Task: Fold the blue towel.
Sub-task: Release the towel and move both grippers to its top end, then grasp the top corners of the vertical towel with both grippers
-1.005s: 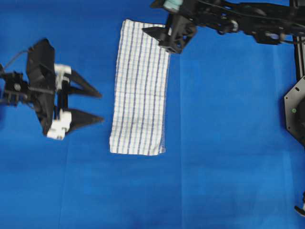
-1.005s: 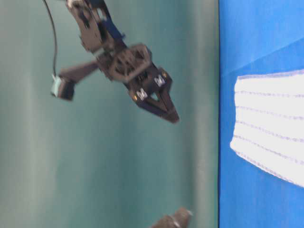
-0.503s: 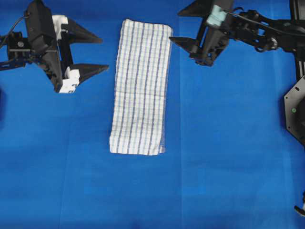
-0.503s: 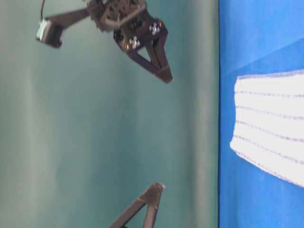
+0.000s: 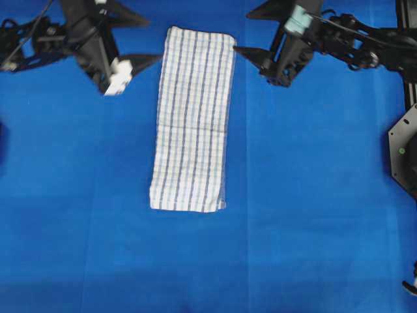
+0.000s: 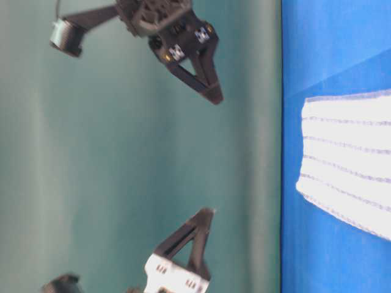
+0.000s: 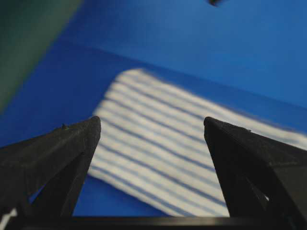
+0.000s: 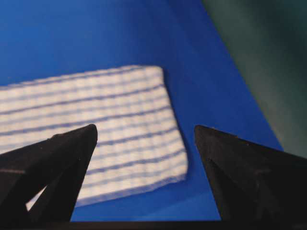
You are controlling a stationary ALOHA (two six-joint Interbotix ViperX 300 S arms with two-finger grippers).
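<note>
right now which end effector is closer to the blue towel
Left, narrowly. The left end effector hangs open by the blue towel's upper left edge, one fingertip almost at the hem. The right end effector is open just off the upper right corner. Neither touches it.

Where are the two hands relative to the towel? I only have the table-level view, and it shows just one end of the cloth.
Observer: From overhead, the left hand is beside the top-left corner of the blue towel and the right hand is beside its top-right corner.
Operator: Open or shut?
Observer: Both are wide open. Each wrist view shows the towel's end between spread fingers, with nothing held.
Operator: How does the towel lie?
Observer: It lies flat on the blue sheet as a long narrow strip. It runs top to bottom in the overhead view, with what looks like a faint crease across its middle.
</note>
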